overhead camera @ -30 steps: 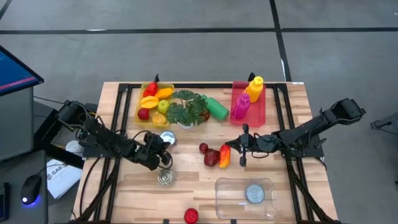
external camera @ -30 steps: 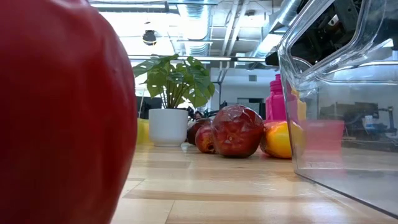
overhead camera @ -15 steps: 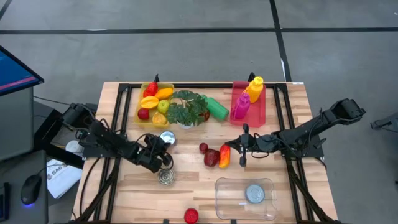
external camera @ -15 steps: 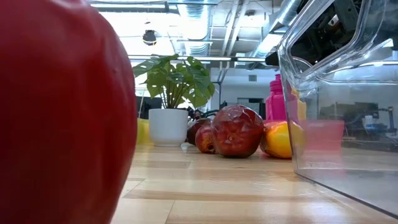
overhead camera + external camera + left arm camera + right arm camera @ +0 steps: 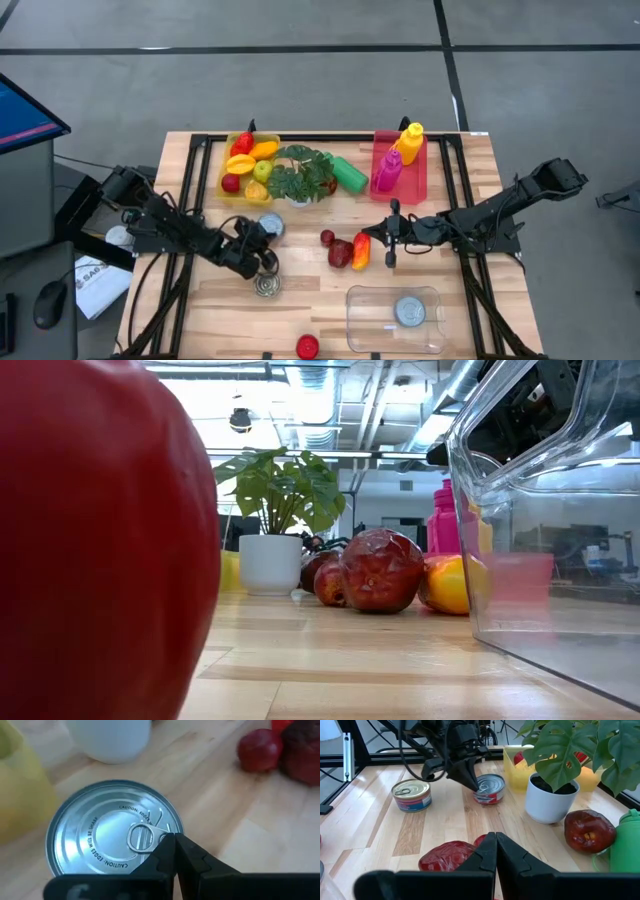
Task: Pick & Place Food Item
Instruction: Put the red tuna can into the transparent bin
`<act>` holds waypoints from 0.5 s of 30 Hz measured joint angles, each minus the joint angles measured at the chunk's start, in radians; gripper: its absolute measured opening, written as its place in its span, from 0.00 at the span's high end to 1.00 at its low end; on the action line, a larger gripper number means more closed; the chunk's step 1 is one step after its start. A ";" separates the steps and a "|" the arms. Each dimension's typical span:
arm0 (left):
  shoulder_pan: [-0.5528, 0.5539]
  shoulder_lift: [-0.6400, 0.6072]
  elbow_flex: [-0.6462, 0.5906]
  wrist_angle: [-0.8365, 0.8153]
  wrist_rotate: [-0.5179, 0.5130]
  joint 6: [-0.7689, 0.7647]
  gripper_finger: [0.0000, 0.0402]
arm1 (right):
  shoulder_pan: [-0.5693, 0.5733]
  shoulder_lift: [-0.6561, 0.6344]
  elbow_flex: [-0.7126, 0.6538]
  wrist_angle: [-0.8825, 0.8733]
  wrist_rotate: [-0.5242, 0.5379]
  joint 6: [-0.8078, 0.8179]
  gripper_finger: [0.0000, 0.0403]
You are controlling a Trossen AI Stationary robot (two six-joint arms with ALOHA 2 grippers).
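Fingers on your left arm (image 5: pixel 172 842) are clenched together, their tips pinching the pull-tab of the silver can (image 5: pixel 112 832) that stands on the desk (image 5: pixel 300 300) just in front of the white plant pot (image 5: pixel 551 800). Your right arm's fingers (image 5: pixel 495 842) are likewise clenched but empty, hovering above the dark red fruit (image 5: pixel 341 254) and the red-and-yellow fruit (image 5: pixel 361 251) near the desk's middle. You have a second can (image 5: pixel 266 285) standing just beside the left arm, and a clear container (image 5: pixel 394 318) at the near edge.
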 joint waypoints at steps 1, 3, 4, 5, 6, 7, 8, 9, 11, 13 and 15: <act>-0.005 0.000 0.000 0.008 0.006 0.003 1.00 | 0.000 0.000 0.000 0.000 0.000 0.000 1.00; -0.014 0.000 0.000 0.010 0.005 0.003 1.00 | 0.000 0.000 0.000 0.000 0.000 0.000 1.00; -0.015 0.000 0.000 0.010 0.005 0.003 1.00 | 0.000 0.000 0.000 0.000 0.000 0.000 1.00; -0.017 0.000 0.000 0.011 0.006 0.003 1.00 | 0.000 0.000 0.000 0.000 0.000 0.000 1.00; -0.018 0.000 0.000 0.011 0.007 0.001 1.00 | 0.000 0.000 0.000 0.000 0.000 0.000 1.00; -0.018 0.000 0.000 0.013 0.008 0.001 1.00 | 0.000 0.000 0.000 0.000 0.000 0.000 1.00; -0.019 0.000 0.000 0.013 0.007 0.001 1.00 | 0.000 0.000 0.000 0.000 0.000 0.000 1.00; -0.020 0.000 0.000 0.013 0.007 0.001 1.00 | 0.000 0.000 0.000 0.000 0.000 0.000 1.00; -0.020 0.000 0.000 0.013 0.008 0.002 1.00 | 0.000 0.000 0.000 0.000 0.000 0.000 1.00; -0.020 0.000 0.000 0.014 0.012 0.010 1.00 | 0.000 0.000 0.000 0.000 0.000 0.000 1.00; -0.024 0.000 0.000 0.014 0.014 0.023 1.00 | 0.000 0.000 0.000 0.000 0.000 0.000 1.00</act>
